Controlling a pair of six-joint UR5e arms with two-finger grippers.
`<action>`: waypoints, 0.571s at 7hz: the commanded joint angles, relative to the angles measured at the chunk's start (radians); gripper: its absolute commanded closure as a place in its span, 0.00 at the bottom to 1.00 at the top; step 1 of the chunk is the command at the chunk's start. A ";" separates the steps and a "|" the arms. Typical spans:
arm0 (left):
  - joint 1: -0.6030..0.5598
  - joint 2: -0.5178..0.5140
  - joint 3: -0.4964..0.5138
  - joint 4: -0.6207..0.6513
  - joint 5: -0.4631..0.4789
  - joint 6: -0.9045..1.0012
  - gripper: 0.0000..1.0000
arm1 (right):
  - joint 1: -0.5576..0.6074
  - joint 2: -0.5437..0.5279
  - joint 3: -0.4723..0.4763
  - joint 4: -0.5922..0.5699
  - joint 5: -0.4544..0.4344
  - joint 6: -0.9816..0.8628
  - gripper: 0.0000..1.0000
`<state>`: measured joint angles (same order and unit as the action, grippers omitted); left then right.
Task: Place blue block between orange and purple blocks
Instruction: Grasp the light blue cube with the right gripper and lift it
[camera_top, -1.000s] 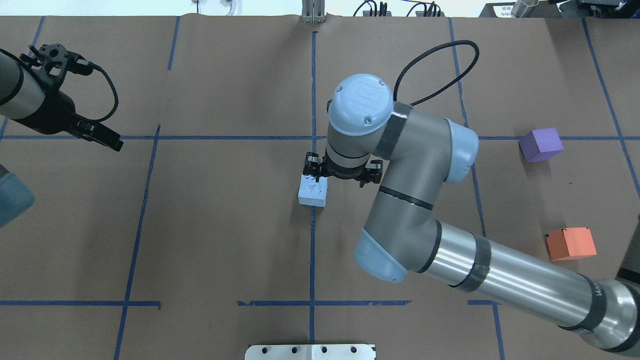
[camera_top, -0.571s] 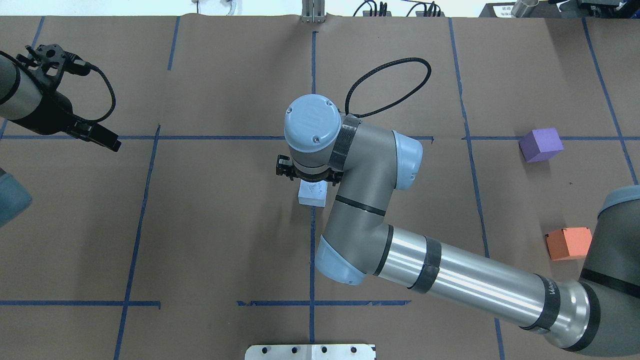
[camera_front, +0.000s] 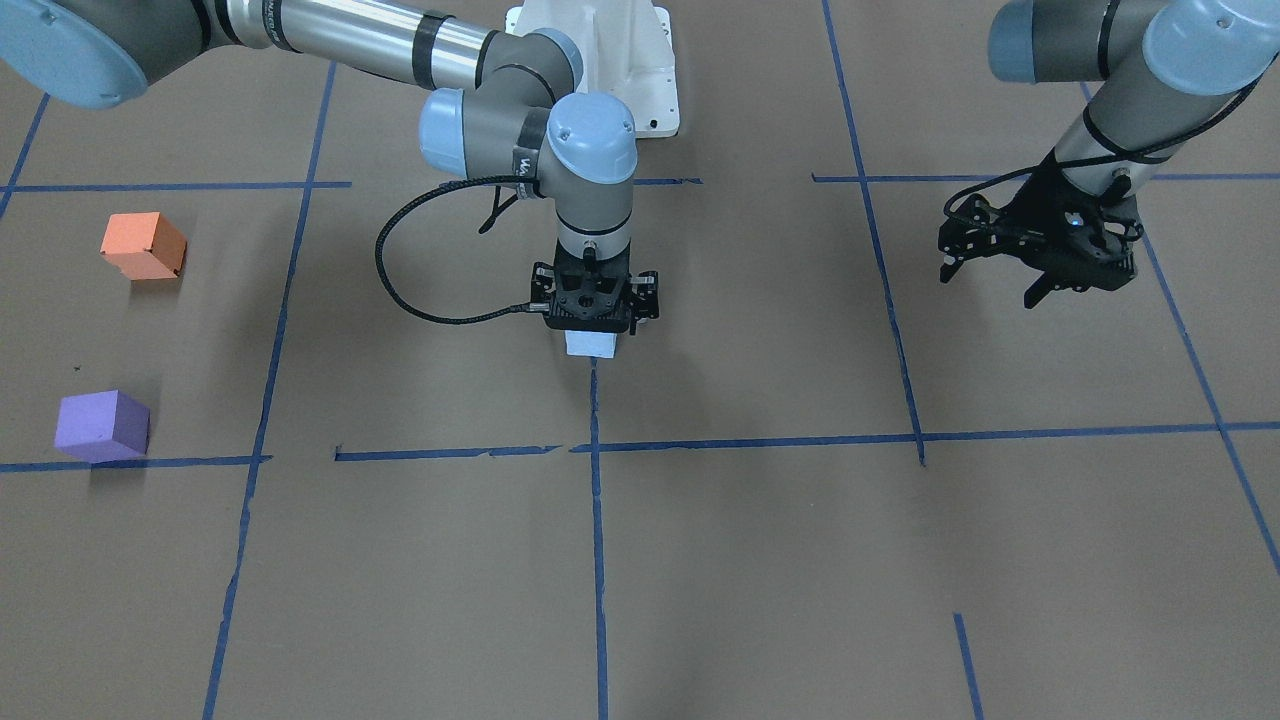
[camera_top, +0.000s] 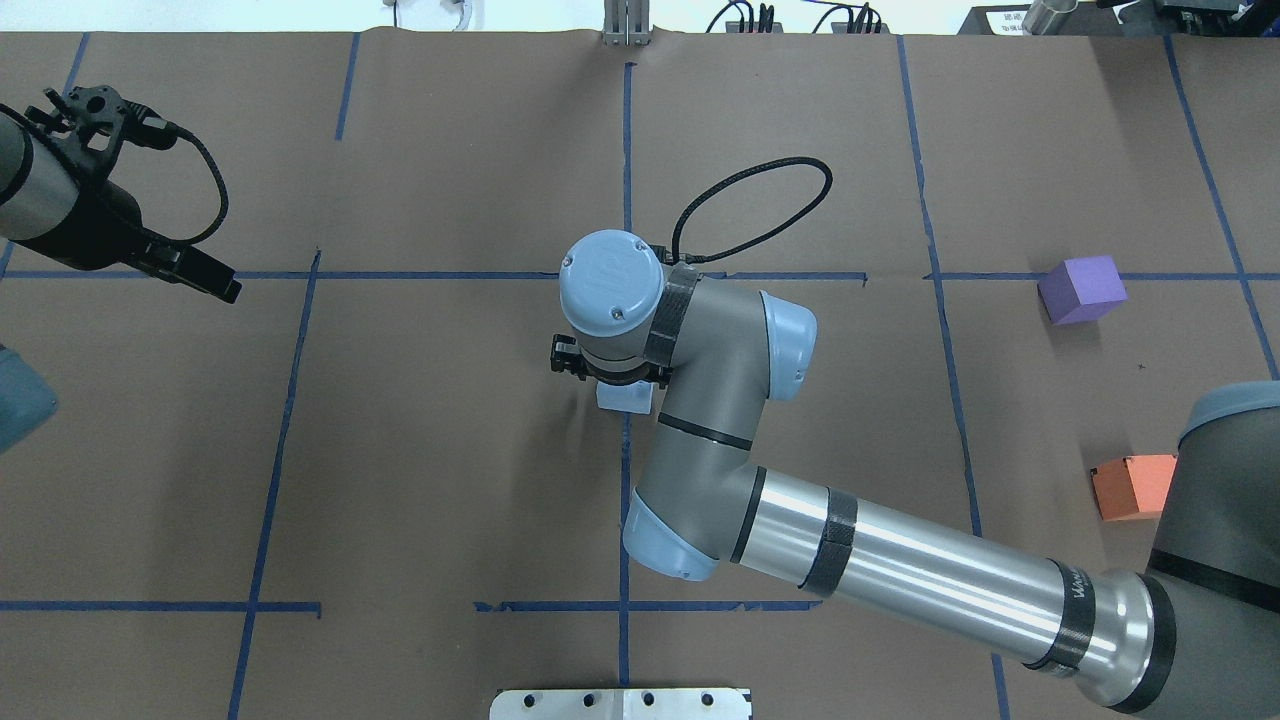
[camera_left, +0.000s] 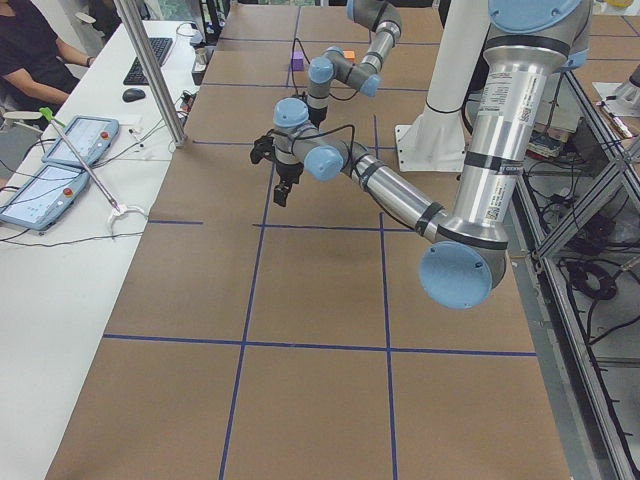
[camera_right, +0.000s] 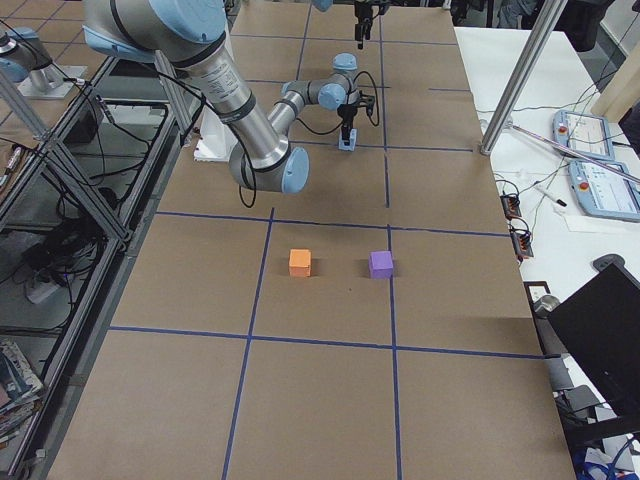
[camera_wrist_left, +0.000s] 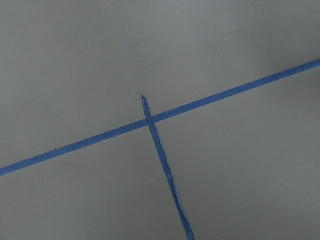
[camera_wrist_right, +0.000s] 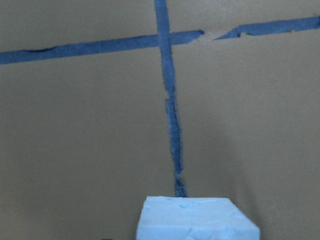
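Observation:
The pale blue block (camera_front: 591, 346) lies on the brown table at the middle, on a blue tape line. It also shows in the overhead view (camera_top: 623, 398) and at the bottom of the right wrist view (camera_wrist_right: 197, 220). My right gripper (camera_front: 592, 322) hangs straight down right over it and looks open; its wrist hides most of the block from above. The orange block (camera_front: 143, 245) and the purple block (camera_front: 101, 425) stand apart on my far right, with a gap between them. My left gripper (camera_front: 990, 285) is open and empty, well above the table on my left.
Blue tape lines (camera_top: 624, 500) divide the brown paper table into squares. The right arm's black cable (camera_top: 760, 195) loops behind its wrist. A white base plate (camera_top: 620, 703) sits at the near table edge. The long right forearm (camera_top: 900, 575) reaches across from the orange block's side.
My right arm has lowered its gripper toward the blue block, which has stayed in place. My left arm has barely moved.

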<state>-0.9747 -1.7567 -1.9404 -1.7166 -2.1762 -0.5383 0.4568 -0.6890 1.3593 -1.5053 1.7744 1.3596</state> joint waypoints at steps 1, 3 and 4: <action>0.001 0.000 -0.002 0.000 -0.001 0.000 0.00 | 0.000 0.000 -0.006 -0.003 0.000 0.003 0.69; 0.001 -0.001 -0.002 0.000 -0.001 -0.002 0.00 | 0.040 -0.015 0.038 -0.004 0.023 0.001 0.97; 0.001 -0.001 -0.002 0.000 -0.001 -0.003 0.00 | 0.068 -0.120 0.163 -0.009 0.046 0.000 0.97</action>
<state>-0.9741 -1.7573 -1.9420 -1.7165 -2.1767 -0.5402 0.4944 -0.7274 1.4184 -1.5100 1.7977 1.3607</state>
